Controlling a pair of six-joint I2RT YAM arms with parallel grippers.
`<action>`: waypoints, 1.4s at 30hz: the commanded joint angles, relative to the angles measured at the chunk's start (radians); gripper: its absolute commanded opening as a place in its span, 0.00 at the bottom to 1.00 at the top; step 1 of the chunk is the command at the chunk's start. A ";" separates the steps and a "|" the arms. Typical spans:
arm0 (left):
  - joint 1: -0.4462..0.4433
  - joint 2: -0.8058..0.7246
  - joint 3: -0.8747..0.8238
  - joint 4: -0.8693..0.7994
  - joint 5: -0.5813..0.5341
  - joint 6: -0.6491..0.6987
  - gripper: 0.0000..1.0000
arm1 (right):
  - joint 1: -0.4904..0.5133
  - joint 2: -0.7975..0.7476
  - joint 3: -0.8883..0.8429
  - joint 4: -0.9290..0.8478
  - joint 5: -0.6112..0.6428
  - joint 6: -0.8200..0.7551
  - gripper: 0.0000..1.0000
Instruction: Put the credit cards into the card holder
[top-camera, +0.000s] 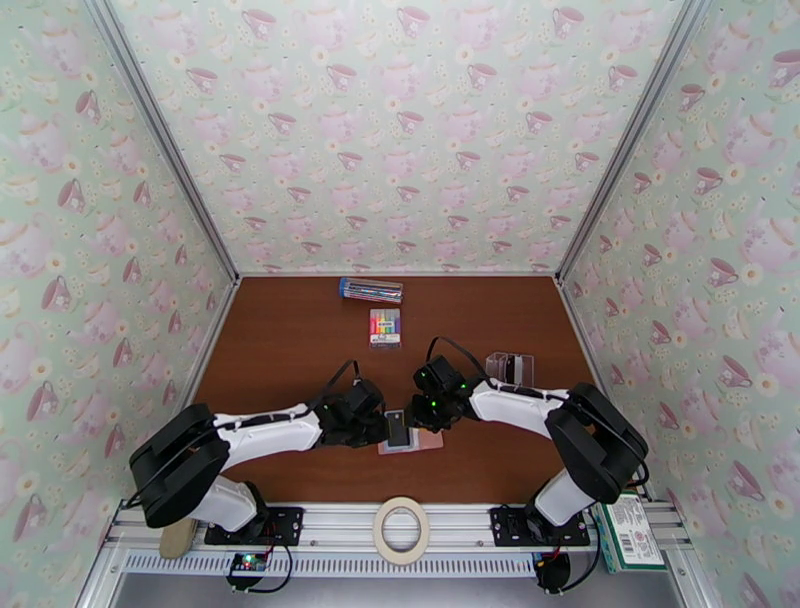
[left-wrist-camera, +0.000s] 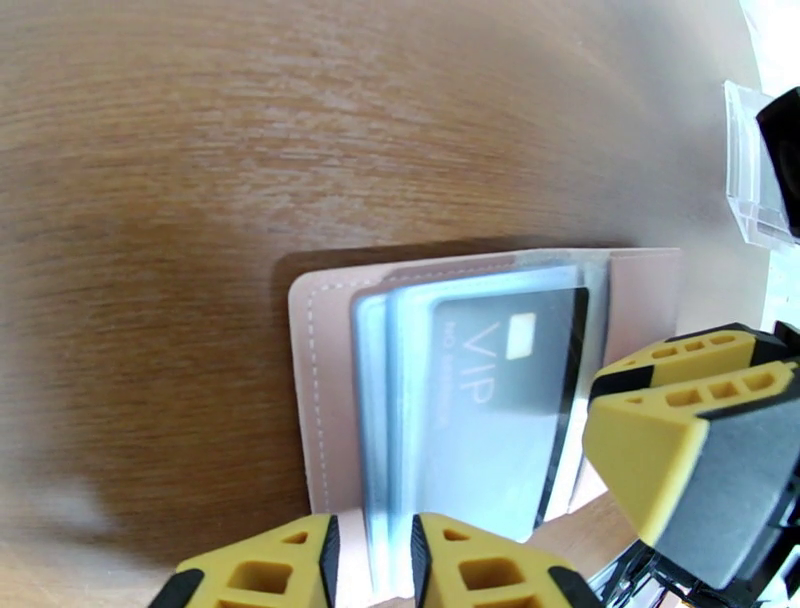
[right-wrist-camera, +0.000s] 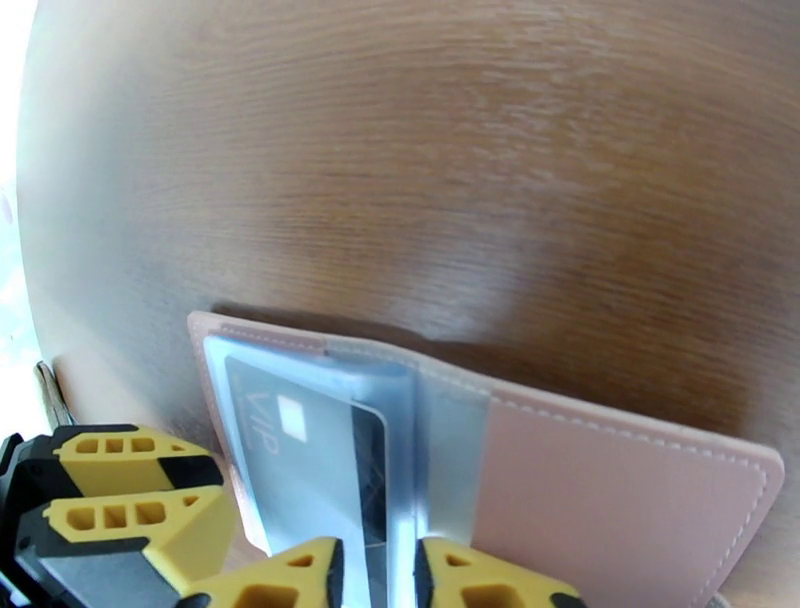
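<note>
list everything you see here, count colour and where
card holder: 1, dusty pink, open at table's near middle
vip card: 1, dark grey, among the holder's clear pockets
clear cards: count unclear, dark bands, beyond the right arm
marker pack: 1, rainbow, table middle
pen box: 1, clear, blue-ended, far edge
tape roll: 1, pale, near rail
carton: 1, green, near right corner
table: 1, brown wood
left arm, right arm: white and black, meeting over the holder
left fingers: 2, yellow, pocket edge between them
right fingers: 2, yellow, likewise
</note>
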 joint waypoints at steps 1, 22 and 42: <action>0.000 -0.029 0.007 -0.023 -0.025 0.011 0.29 | 0.006 -0.008 0.024 -0.019 0.013 -0.007 0.18; 0.000 -0.009 0.020 -0.017 -0.015 0.016 0.30 | 0.011 0.057 0.033 -0.003 -0.013 -0.007 0.03; -0.012 0.007 0.026 0.071 0.041 0.010 0.39 | 0.012 0.082 0.019 0.003 -0.009 -0.012 0.02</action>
